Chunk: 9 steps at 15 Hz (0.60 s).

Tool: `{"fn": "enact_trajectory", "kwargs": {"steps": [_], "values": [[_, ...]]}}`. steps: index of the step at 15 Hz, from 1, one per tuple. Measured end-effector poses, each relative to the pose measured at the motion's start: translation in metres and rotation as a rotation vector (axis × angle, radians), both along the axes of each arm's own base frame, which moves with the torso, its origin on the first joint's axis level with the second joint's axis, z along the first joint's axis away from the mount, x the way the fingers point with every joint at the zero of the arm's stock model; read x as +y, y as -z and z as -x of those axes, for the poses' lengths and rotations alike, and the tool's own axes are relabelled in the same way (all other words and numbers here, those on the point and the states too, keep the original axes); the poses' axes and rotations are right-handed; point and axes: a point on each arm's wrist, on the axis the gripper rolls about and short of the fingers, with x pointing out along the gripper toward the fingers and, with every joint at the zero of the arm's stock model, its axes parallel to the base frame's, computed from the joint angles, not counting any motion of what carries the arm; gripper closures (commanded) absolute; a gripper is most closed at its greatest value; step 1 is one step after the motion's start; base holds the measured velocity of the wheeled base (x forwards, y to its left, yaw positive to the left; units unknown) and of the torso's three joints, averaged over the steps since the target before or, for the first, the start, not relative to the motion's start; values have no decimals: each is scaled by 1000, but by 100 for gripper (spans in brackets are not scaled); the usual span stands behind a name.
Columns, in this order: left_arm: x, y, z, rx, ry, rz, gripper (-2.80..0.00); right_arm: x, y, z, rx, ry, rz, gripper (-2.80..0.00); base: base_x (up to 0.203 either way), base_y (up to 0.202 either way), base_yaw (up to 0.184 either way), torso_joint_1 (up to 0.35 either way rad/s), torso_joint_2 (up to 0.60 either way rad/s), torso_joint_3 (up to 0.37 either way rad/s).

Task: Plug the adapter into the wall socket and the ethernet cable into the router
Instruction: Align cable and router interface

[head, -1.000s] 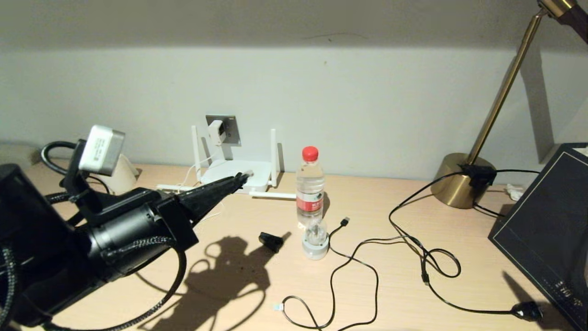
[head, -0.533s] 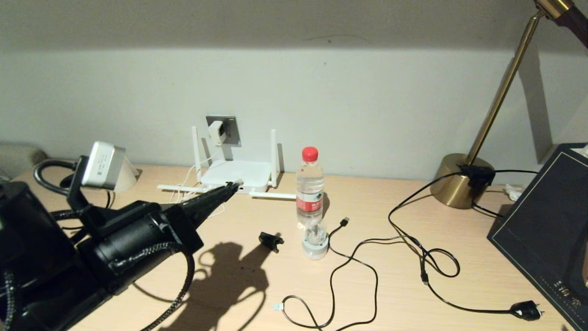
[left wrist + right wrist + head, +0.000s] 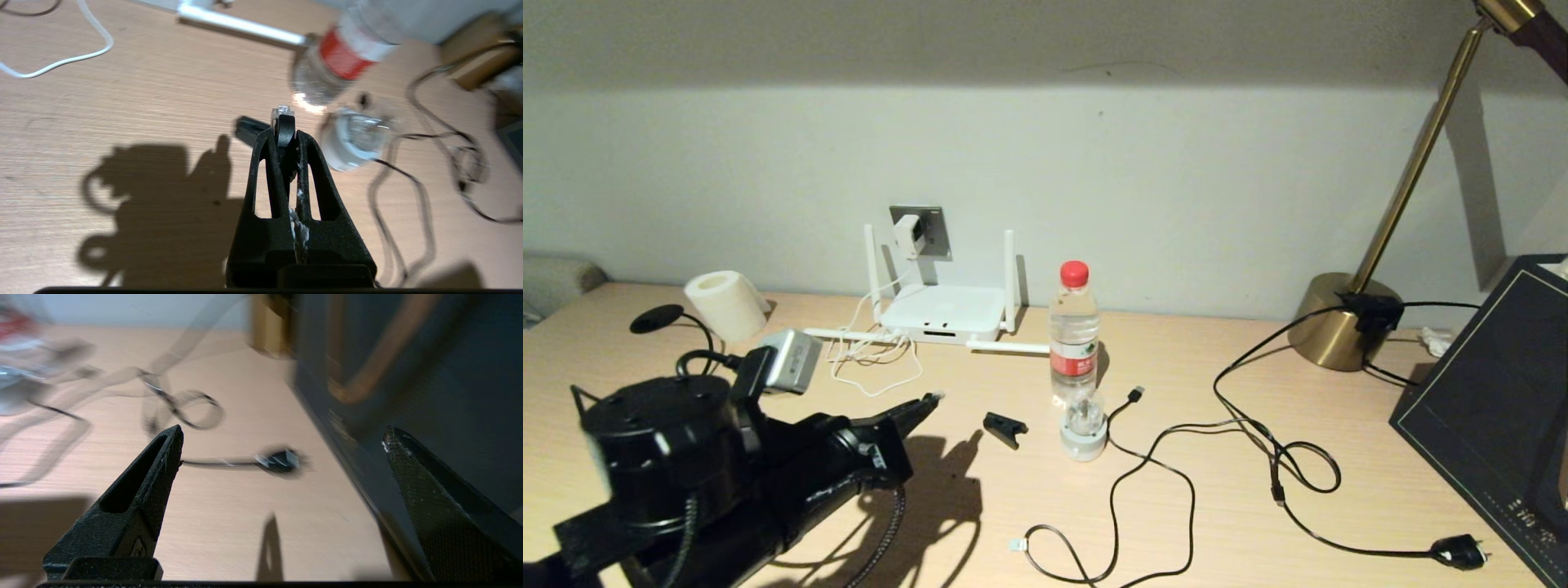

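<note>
left gripper (image 3: 282,134) sat low over the desk (image 3: 1217,523), short of the router (image 3: 943,313), fingers pinched on the clear-tipped plug of the ethernet cable (image 3: 282,117). black clip (image 3: 1004,428) and water bottle (image 3: 1074,333) lay just beyond its tip. adapter (image 3: 907,234) was seated in the wall socket (image 3: 929,231), white cord (image 3: 870,355) looped beside the router. right gripper (image 3: 282,441) hovered near the dark box (image 3: 429,375) at the desk's right edge, fingers wide apart, holding nothing.
</note>
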Motion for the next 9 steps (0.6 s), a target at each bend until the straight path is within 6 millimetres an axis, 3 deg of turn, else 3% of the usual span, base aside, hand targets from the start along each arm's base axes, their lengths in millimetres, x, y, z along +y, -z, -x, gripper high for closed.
{"fn": "enact_trajectory", "kwargs": {"steps": [4, 9], "values": [[-2, 22, -43, 23, -129, -45, 0, 3, 8, -2, -41, -117, 120, -280, 0, 0, 0, 0, 0, 0], [14, 48, -93, -60, -231, -162, 0, 3, 9, -2, -42, -119, 112, -280, 0, 0, 0, 0, 0, 0]]}}
